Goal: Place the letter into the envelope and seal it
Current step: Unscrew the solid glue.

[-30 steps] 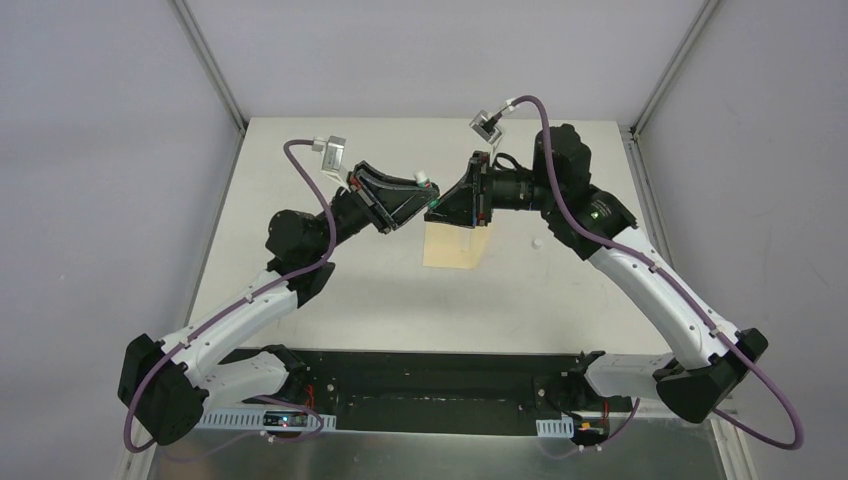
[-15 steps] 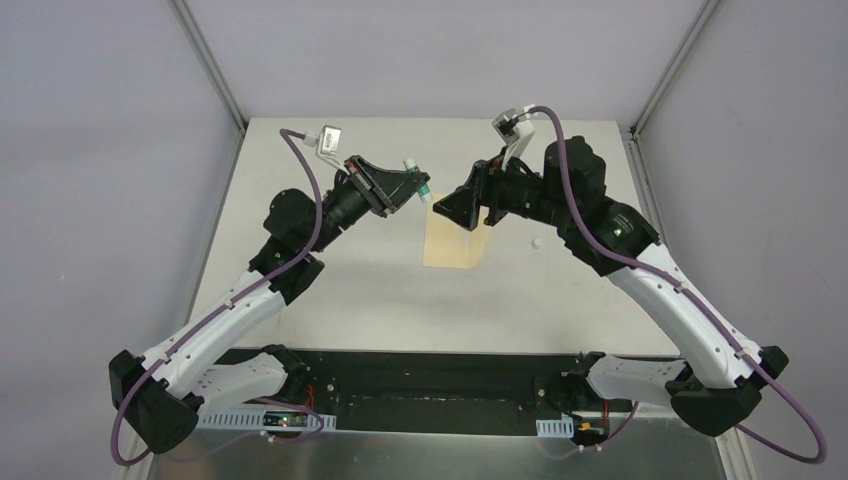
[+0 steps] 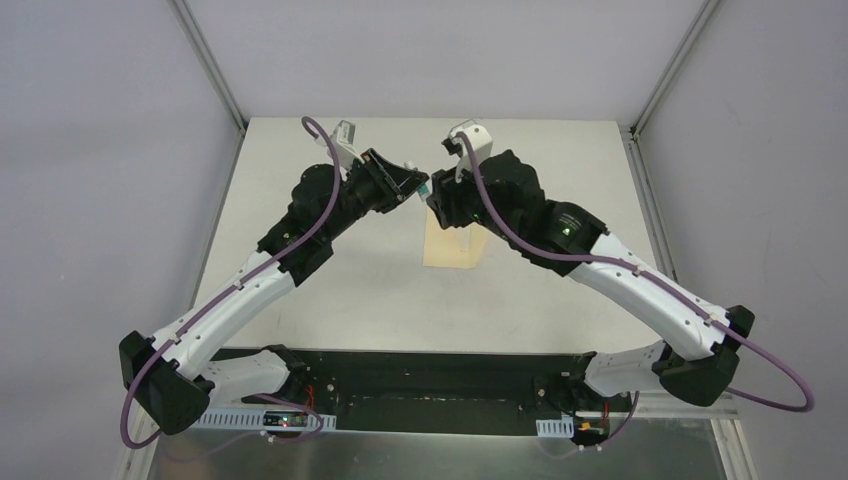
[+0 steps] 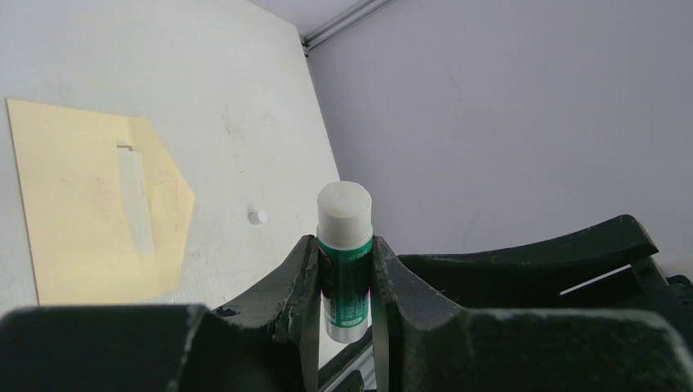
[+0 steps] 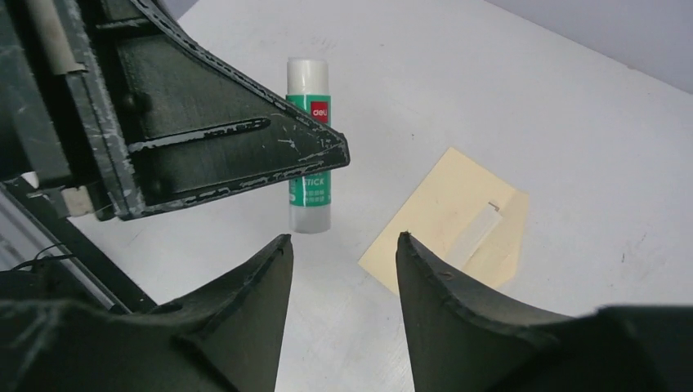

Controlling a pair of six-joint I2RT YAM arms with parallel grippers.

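The envelope (image 3: 452,250) lies flat toward the far middle of the table (image 3: 330,290) with its pointed flap open. The letter shows nowhere on its own, so it is probably already inside. The left gripper (image 4: 344,249) pinches a glue stick (image 4: 343,208) in the air near the envelope's far left corner, likely to glue the flap. The right gripper (image 5: 343,241) hangs just beside the stick, jaws apart and empty. In the top view the right arm hides part of the envelope. The left wrist view shows the whole flap, a pale strip (image 4: 136,200) by its fold and a small white piece (image 4: 257,216) on the table beyond.
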